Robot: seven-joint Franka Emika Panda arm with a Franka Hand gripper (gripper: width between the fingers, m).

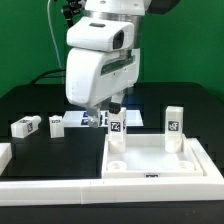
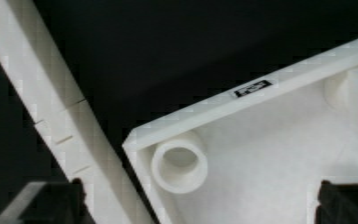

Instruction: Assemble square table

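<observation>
The square table top [image 1: 155, 160] is a white tray with a raised rim, at the front on the exterior view's right. One white tagged leg [image 1: 116, 125] stands upright at its rear left corner and another [image 1: 174, 128] at its rear right corner. Two more legs [image 1: 25, 126] [image 1: 70, 122] lie on the black table on the exterior view's left. My gripper [image 1: 105, 117] hangs in front of the rear left leg. In the wrist view the gripper [image 2: 194, 212] is open and empty, its dark fingers [image 2: 44, 205] wide apart over a corner of the top [image 2: 282, 140] with a round socket [image 2: 179, 165].
A long low white border wall [image 1: 60, 186] runs along the front edge and also shows in the wrist view [image 2: 51, 110], close beside the top's corner. A flat white sheet [image 1: 3, 155] lies on the table behind my gripper. A green backdrop stands behind.
</observation>
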